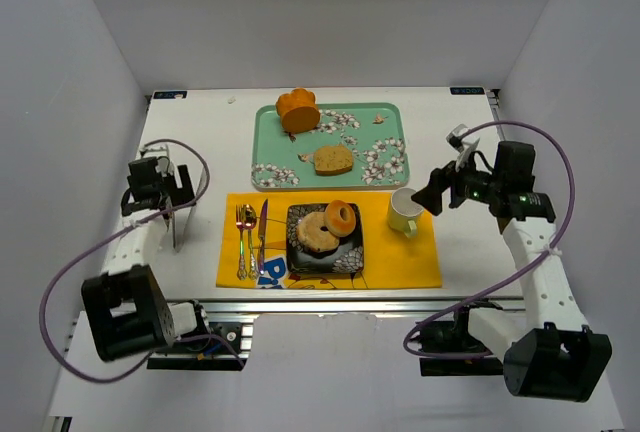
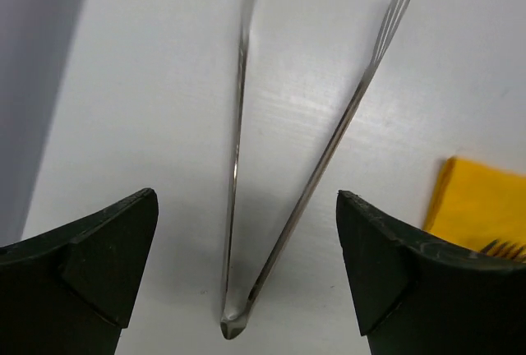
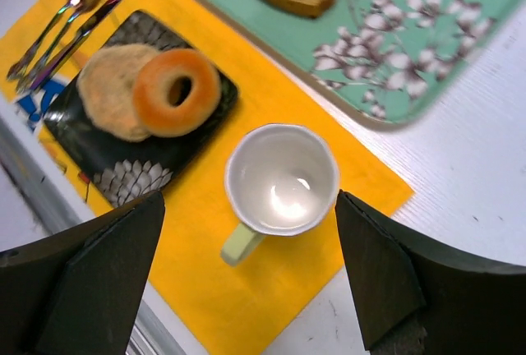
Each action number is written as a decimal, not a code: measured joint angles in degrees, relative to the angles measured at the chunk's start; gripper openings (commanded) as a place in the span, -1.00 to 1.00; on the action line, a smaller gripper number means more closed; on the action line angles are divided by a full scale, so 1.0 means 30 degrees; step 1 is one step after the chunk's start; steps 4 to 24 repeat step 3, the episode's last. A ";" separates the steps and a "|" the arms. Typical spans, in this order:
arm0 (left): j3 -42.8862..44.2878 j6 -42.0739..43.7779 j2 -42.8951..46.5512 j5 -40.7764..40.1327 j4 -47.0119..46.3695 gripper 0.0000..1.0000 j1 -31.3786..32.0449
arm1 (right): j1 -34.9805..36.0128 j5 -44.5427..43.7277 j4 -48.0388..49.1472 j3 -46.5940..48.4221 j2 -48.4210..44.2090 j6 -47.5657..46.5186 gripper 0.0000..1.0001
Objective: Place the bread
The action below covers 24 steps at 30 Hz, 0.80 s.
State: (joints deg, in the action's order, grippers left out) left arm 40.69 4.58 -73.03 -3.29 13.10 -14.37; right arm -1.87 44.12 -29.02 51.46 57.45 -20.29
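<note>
Top external view: your right pincer (image 1: 430, 199) hangs with its jaws spread wide and nothing between them. Just to its left a pale mug (image 1: 404, 211) stands on the right part of a yellow mat (image 1: 400, 262). Farther to that pincer's left, on the same mat, a black plate (image 1: 350, 257) carries two pieces of bread. One is a flat round (image 1: 314, 235), and the other is a bagel (image 1: 341, 217) leaning on the round's right side. Beyond the plate, still to the pincer's left, a green flowered tray (image 1: 385, 112) holds a bread slice (image 1: 333, 159) near its middle. An orange bun (image 1: 298, 109) rests at the tray's far edge. A fork (image 1: 241, 237), a spoon (image 1: 250, 222) and a knife (image 1: 262, 232) lie side by side on the mat, on the far side of the plate from this pincer.

Right wrist view: you look down into the empty mug, which sits between the two fingertips and below them.

Left wrist view: your left pincer (image 2: 246, 199) is likewise spread wide and grips nothing. Metal tongs (image 2: 288, 232) lie on the white worktop (image 2: 148, 84) between its fingers, touching neither. The hinge is nearest the pincer and the two arms fan away from it. A corner of the mat shows to the pincer's right.
</note>
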 measured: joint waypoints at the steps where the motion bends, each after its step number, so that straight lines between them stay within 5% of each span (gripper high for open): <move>1: 0.0248 -0.0692 0.0750 -0.0291 0.0211 0.96 -0.0036 | 0.0000 -0.0648 0.0087 0.0342 0.0306 0.0678 0.79; 24: 0.0838 -0.2193 0.2229 -0.0641 0.0743 0.96 -0.0051 | 0.0000 -0.1559 0.0350 0.0882 0.0736 0.1639 0.79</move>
